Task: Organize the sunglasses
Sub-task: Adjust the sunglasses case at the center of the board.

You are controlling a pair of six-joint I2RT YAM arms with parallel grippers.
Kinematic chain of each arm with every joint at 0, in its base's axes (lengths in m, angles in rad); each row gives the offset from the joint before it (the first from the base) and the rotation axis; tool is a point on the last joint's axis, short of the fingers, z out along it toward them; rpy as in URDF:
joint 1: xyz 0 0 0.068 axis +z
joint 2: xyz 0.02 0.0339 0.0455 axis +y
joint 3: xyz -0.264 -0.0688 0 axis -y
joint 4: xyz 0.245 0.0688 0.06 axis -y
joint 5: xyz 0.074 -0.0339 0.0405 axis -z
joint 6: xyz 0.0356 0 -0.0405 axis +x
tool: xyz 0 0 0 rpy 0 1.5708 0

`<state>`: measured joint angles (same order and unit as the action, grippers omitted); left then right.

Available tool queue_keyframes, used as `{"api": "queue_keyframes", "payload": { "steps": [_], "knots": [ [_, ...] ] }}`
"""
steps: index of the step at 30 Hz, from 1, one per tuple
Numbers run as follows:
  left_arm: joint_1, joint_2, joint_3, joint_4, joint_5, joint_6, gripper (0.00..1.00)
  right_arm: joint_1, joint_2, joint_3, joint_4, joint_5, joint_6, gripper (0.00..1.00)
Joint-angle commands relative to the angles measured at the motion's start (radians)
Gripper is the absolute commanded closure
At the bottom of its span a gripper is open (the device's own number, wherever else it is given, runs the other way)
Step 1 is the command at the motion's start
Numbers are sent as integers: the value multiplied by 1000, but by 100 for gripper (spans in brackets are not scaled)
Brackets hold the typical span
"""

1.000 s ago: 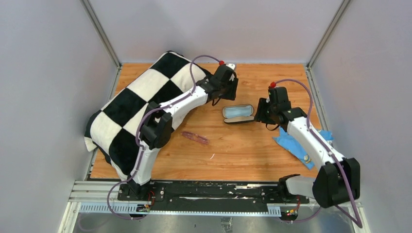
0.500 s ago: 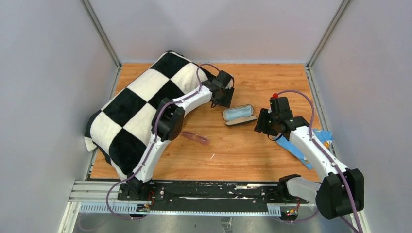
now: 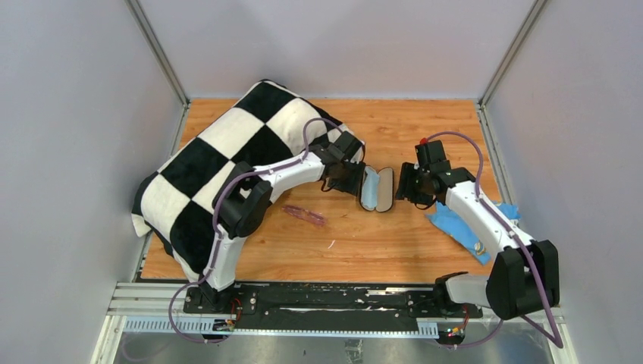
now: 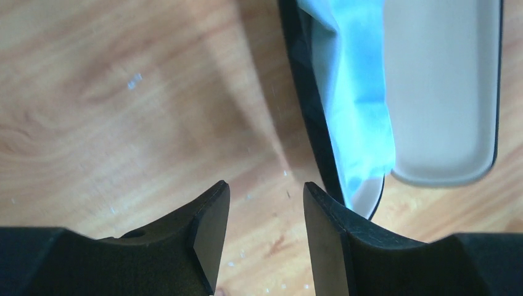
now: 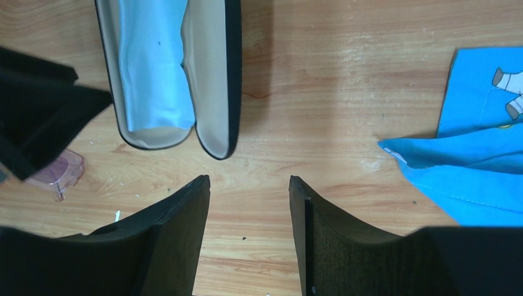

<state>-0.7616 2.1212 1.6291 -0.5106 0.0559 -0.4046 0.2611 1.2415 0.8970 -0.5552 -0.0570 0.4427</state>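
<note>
Now left gripper (image 4: 264,192) jaws apart, empty, just beside glasses case (image 3: 377,189); right gripper (image 5: 248,182) likewise released on other side. Case swung crosswise to lengthwise within 1 second, lid open. Sunglasses (image 3: 305,215) lie on table (image 3: 425,121) left of case, likely next pick

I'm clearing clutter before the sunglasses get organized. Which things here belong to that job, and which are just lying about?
For the job:
sunglasses
open glasses case, likely where they go
light blue cloth lying inside it

Just lying about:
checkered blanket
blue printed cloth on the right
</note>
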Motion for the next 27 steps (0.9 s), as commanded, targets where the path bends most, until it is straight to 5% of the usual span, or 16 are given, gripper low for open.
{"api": "queue_keyframes", "payload": {
  "steps": [1,10,18,27],
  "knots": [
    [-5,-122,-70,20,17,-23,47,-6,51,81,-67,14,-35,44],
    [-4,-288,-177,10,-46,-25,46,17,138,184,-45,-60,6,49],
    [7,-434,-288,13,-68,-56,46,37,372,273,134,-133,139,94],
    [7,-680,-447,9,-120,-94,45,39,568,384,203,-182,152,98]
  ]
}}
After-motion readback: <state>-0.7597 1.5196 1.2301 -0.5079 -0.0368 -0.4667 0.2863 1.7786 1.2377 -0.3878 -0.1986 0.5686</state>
